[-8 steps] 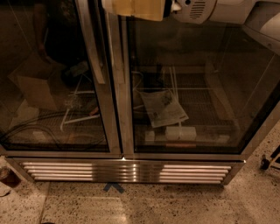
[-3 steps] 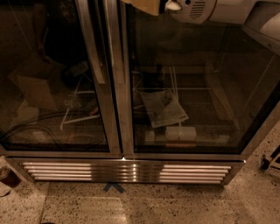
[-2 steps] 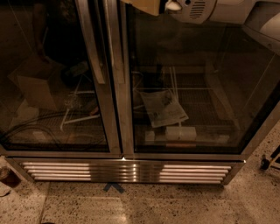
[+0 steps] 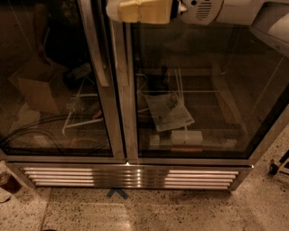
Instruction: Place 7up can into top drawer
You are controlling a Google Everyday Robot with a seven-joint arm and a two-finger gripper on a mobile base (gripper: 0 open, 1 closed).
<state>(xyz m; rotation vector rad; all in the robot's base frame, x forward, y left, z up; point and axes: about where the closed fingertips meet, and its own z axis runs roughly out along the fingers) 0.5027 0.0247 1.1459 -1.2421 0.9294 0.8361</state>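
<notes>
The hand (image 4: 140, 10) hangs at the top edge of the view, in front of the glass-door fridge (image 4: 126, 135), just above the post between its two doors; whether it is spread or pressed together cannot be told. The 7up can cannot be made out. Behind the right-hand door lie a folded paper (image 4: 169, 112) and a white box (image 4: 186, 136).
</notes>
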